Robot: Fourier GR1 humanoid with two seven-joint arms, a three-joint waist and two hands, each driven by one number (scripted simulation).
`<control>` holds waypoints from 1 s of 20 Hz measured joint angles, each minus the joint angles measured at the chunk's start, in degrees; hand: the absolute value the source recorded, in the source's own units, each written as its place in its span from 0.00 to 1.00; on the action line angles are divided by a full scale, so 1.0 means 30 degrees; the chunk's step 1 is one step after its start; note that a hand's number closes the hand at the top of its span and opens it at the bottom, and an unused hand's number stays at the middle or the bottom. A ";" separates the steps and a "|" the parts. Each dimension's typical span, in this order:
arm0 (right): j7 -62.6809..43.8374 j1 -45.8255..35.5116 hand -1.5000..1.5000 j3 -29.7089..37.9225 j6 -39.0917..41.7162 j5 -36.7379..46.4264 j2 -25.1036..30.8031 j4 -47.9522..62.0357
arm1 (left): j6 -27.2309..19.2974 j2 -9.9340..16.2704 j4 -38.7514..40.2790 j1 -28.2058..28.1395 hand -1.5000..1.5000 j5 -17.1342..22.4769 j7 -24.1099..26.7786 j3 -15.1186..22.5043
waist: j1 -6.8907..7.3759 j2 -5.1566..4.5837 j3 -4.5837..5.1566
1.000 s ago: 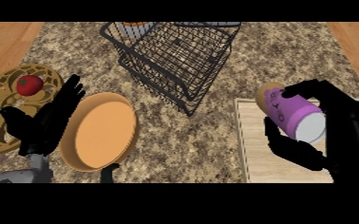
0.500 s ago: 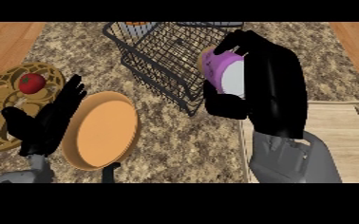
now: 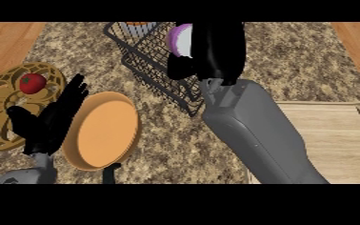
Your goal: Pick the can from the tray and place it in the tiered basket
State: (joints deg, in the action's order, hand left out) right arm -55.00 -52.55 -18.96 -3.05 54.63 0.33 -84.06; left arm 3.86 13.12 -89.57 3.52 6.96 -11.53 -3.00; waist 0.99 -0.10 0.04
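The can point(image 3: 180, 40) is purple with a pale end, and my right hand point(image 3: 216, 52) is shut on it, held over the black wire tiered basket point(image 3: 151, 69) at the counter's back. The hand covers most of the can and part of the basket. My right forearm point(image 3: 256, 133) reaches up from the lower right, across the light wooden tray point(image 3: 330, 133), whose bare surface shows at the right. My left hand point(image 3: 53, 119) rests open at the left, fingers up, beside an orange pan.
An orange frying pan point(image 3: 105, 129) lies left of centre, its handle pointing toward me. A gold patterned plate point(image 3: 21, 105) with a red tomato point(image 3: 33, 82) sits at the far left. An orange-topped container point(image 3: 137, 26) stands behind the basket.
My right hand has carried the can from above the tray, up and leftward, until it is over the basket. The left hand has stayed put.
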 measured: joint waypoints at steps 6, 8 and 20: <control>-0.0147 -0.1486 1.00 -0.0145 -0.1539 -0.1002 -0.0062 0.3488 | 0.0247 0.0012 0.0416 0.0187 0.50 -0.0014 0.0229 -0.0348 | -0.0012 -0.0005 -0.0003; 0.0210 -0.1832 1.00 0.0098 -0.2018 -0.1453 -0.0082 0.4396 | 0.0219 -0.0153 0.0184 -0.0085 0.50 -0.0214 0.0327 -0.0178 | -0.0016 0.0117 -0.0026; 0.2256 -0.3061 1.00 -0.0129 -0.6315 -0.0983 -0.0091 1.0315 | 0.0367 -0.0127 -0.0055 0.0615 0.50 -0.0090 -0.0514 -0.0462 | 0.0106 0.0031 -0.0026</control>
State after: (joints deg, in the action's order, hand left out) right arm -48.24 -61.73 -19.35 -22.00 51.68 0.06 -53.12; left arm 4.96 12.73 -89.73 5.37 6.69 -13.07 -4.39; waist 1.31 -0.01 -0.04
